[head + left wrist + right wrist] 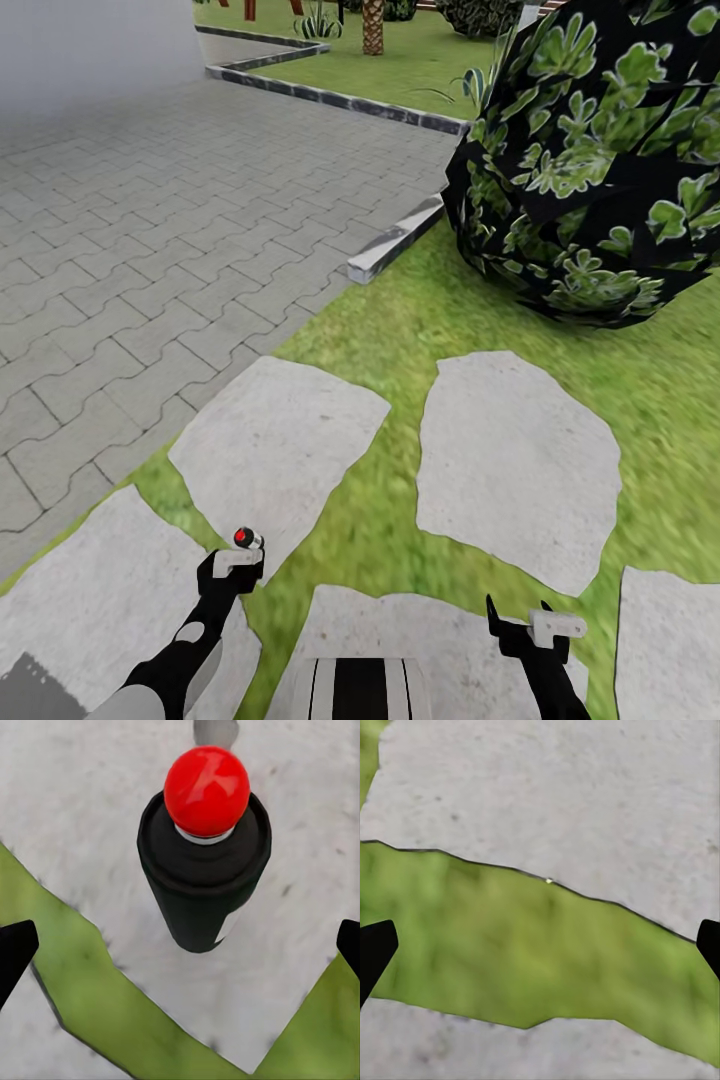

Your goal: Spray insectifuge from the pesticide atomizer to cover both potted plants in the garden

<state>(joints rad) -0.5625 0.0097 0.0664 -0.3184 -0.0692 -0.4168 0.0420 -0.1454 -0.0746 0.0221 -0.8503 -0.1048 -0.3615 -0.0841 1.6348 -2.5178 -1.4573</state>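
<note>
The pesticide atomizer (202, 881) is a dark bottle with a red round cap (245, 538) and a bit of white label. It stands on a stepping stone between the fingers of my left gripper (232, 565), which is open and not touching it. In the left wrist view the black fingertips (15, 952) flank the bottle on a pale stepping stone by a wedge of grass. My right gripper (517, 612) is open and holds nothing; its wrist view shows grass (525, 945) between two stones. The potted plants are out of view.
Pale stepping stones (515, 460) lie in the lawn ahead. A big dark bush (600, 150) stands at the right. Grey paving (150, 220) with a kerb (395, 240) spreads to the left. A palm trunk (372, 25) and a spiky agave (318, 22) stand far back.
</note>
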